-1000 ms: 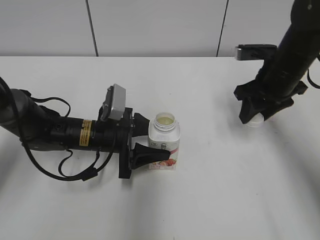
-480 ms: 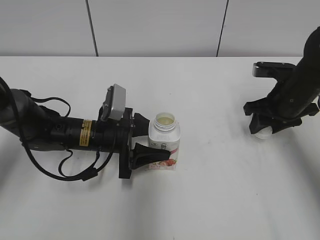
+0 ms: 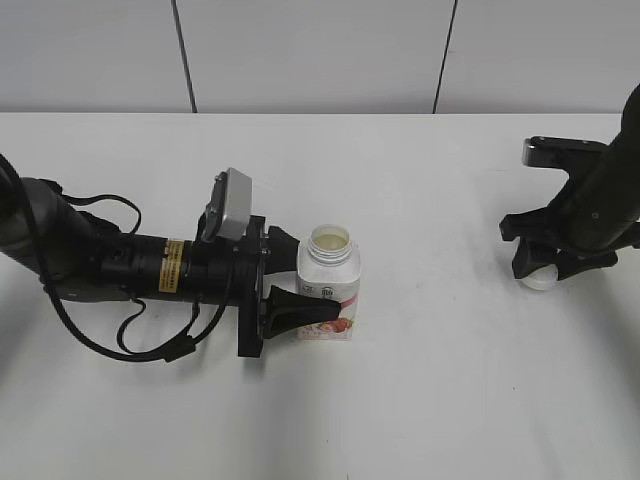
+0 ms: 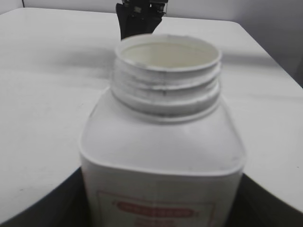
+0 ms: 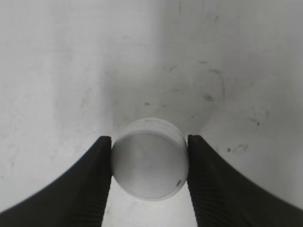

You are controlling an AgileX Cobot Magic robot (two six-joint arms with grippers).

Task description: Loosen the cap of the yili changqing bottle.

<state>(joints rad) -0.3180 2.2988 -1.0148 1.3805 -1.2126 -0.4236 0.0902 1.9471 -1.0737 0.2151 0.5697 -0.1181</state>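
Observation:
The yili changqing bottle stands upright near the table's middle, its threaded neck open and uncapped; it fills the left wrist view. My left gripper is around the bottle's body, one finger on each side. The white cap is off the bottle, far right, low over the table. My right gripper is shut on it. In the right wrist view the cap sits between the two black fingers, which touch its sides.
The white table runs under both arms. A pale wall with dark vertical seams stands behind the table's far edge. The left arm's cables lie on the table at the left.
My right gripper has moved to the right and down with the cap in it, away from the bottle. The left gripper and bottle have not moved.

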